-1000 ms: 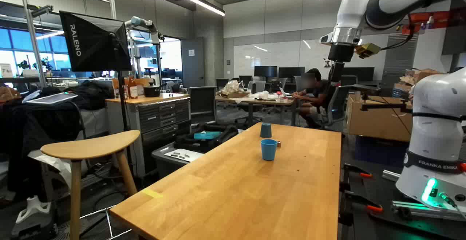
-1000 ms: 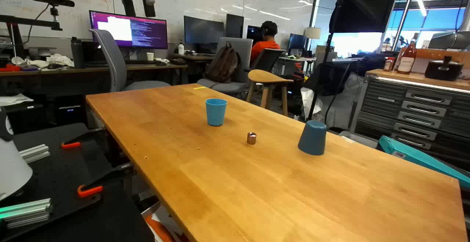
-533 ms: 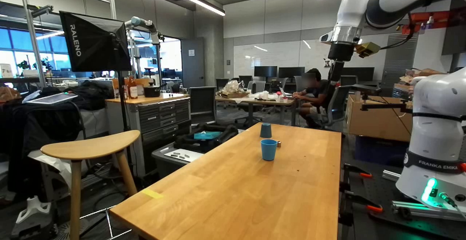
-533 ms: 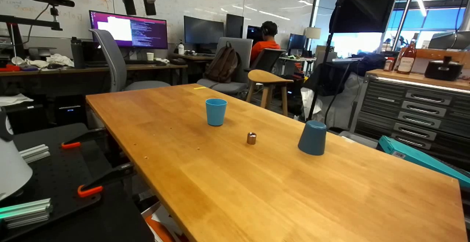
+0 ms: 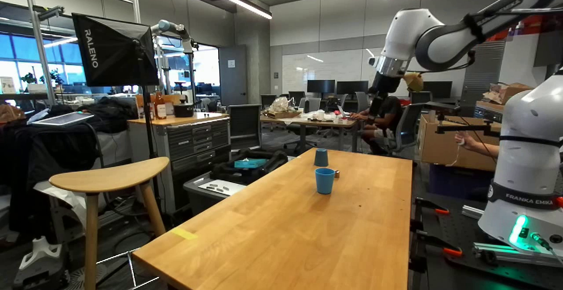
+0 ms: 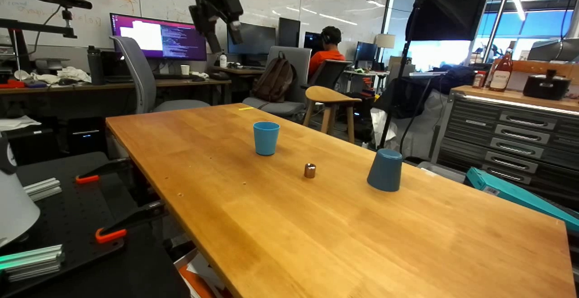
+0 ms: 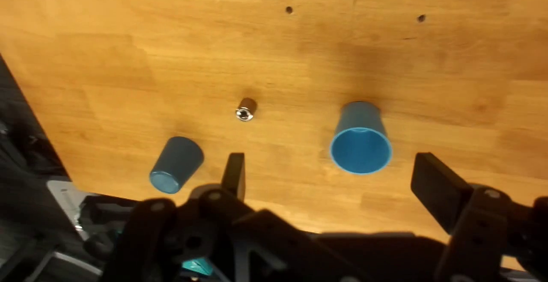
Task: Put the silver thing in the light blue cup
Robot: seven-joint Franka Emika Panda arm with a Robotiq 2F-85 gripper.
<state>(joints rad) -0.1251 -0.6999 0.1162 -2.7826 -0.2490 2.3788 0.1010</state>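
Note:
The silver thing [image 6: 310, 170], a small shiny cylinder, stands on the wooden table between two cups. It also shows in the wrist view [image 7: 246, 110] and, partly hidden behind the light blue cup, in an exterior view [image 5: 337, 174]. The light blue cup [image 6: 266, 139] stands upright, its mouth open; its inside looks empty in the wrist view [image 7: 361, 151]. My gripper [image 7: 329, 166] is open, with nothing between its fingers. It hangs tilted, high above the table, in both exterior views [image 6: 226, 44] [image 5: 374, 116].
A darker blue cup [image 6: 385, 170] stands upside down near the table's far edge, beyond the silver thing; it also shows in the wrist view [image 7: 176, 164]. Clamps with orange ends [image 6: 111, 235] sit along the robot's side of the table [image 6: 271, 225]. A stool [image 5: 110, 175] stands beside the table.
The arm has swung out over the table and lower, and the gripper has gone from hanging nearly straight down to tilted. The silver thing and both cups have not moved.

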